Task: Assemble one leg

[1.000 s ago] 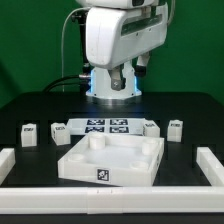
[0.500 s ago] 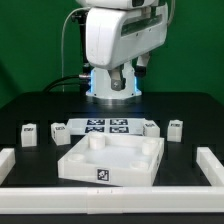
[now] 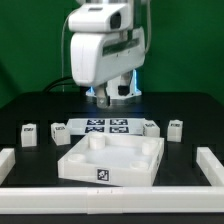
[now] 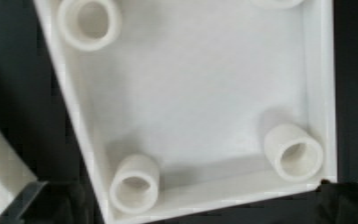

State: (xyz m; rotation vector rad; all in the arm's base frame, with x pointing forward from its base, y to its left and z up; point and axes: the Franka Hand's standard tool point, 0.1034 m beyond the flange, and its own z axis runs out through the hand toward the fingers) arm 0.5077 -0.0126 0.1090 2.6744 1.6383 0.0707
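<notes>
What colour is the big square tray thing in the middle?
The tray is white, with a black-and-white tag on its front; the exterior view shows it best.

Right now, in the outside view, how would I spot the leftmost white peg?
Find the big square tray mid-table. Behind it lies the flat marker board. The leg is the tagged block farthest from it on the exterior view's left, past a nearer twin.

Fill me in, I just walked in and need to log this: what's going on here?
A Panda arm hangs above the table, and its wrist camera looks down into the white square tray with its corner sockets. No leg has been lifted yet. All four small tagged legs stand on the table, two off each end of the marker board, behind the tray.
</notes>
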